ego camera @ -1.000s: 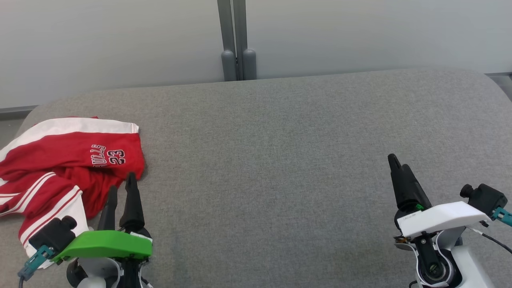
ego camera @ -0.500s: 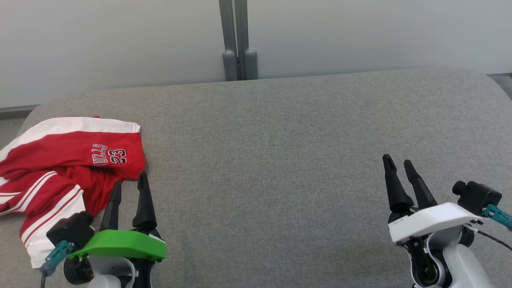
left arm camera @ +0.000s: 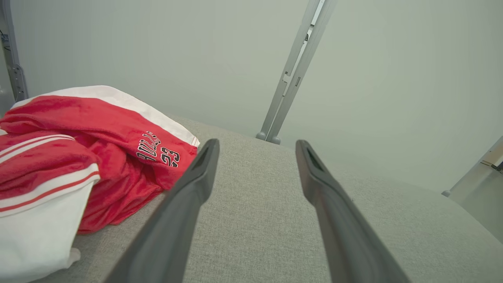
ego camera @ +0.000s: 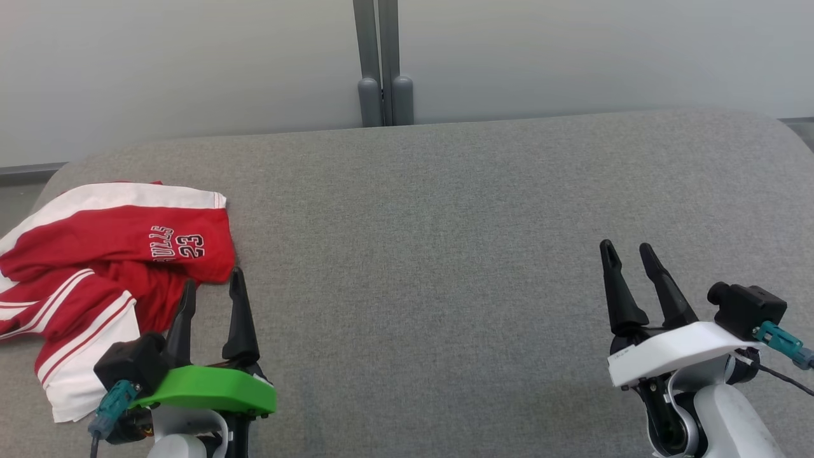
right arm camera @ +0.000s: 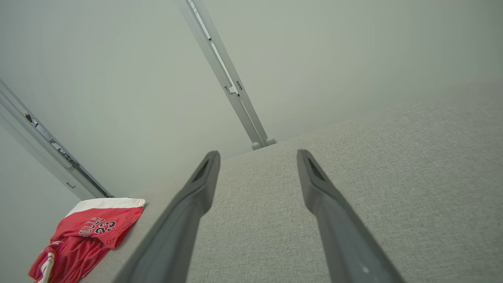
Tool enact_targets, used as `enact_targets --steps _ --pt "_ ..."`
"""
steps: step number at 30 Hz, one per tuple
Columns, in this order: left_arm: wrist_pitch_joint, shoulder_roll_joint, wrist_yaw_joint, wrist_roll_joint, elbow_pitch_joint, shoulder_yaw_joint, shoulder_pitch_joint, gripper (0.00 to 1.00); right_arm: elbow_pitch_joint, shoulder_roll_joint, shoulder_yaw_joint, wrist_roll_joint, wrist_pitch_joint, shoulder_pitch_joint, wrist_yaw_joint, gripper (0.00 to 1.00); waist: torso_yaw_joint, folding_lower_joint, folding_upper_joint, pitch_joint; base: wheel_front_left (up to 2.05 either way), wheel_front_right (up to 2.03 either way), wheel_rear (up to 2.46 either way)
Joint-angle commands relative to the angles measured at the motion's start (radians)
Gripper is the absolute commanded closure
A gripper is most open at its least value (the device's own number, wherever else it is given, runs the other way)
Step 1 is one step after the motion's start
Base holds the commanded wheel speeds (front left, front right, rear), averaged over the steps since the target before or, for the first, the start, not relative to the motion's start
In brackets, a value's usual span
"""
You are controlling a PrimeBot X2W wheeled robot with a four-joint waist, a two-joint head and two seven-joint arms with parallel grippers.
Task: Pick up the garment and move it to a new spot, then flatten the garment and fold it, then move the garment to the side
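Your left jaws stand wide open and hold nothing at the lower left of the head view, their two dark fingers rising from under a green cover and pointing up the grey, fabric-covered table. Just beside them, at the table's left end, lies the garment: a red piece with white bands and thin red stripes, crumpled and partly doubled over itself, its upper layer showing the number 23 and sideways lettering. In the head view the tip of the left-hand finger overlaps the garment's near right edge; whether it touches the cloth you cannot tell from there. Your left wrist view puts the garment to the left of both fingers, with bare table in the gap between them. Your right jaws, under a white cover at the lower right, are likewise spread wide and empty, their fingers over bare table well apart from the garment. Your right wrist view looks along those fingers across the table and catches the garment small at the lower left, by the table's edge. Behind the table runs a pale wall, split by a grey upright post
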Motion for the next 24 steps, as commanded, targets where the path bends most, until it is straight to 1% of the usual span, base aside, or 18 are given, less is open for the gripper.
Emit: enact_targets --steps 1,12,15,24 --pt "-0.01 0.008 -0.001 0.023 -0.012 -0.001 -0.006 0.0 -0.012 -0.005 0.004 -0.026 -0.013 -0.021 0.001 0.0 0.001 0.0 0.0 0.0 0.0 0.0 0.0" --pt "-0.036 0.009 0.008 0.122 -0.017 -0.016 -0.005 0.0 -0.014 -0.009 0.022 -0.119 -0.038 -0.024 0.001 0.0 0.005 0.0 0.0 0.002 0.0 0.0 0.0" --pt "-0.042 0.009 0.006 0.121 -0.02 -0.017 -0.003 0.0 -0.014 -0.01 0.025 -0.139 -0.044 -0.025 0.001 0.0 0.005 0.0 0.0 0.002 0.0 0.0 0.0" --pt "-0.061 0.009 0.009 0.187 -0.019 -0.03 0.002 0.0 -0.012 -0.012 0.037 -0.202 -0.064 -0.027 0.001 0.0 0.009 0.0 0.0 0.0 0.0 0.0 0.0"
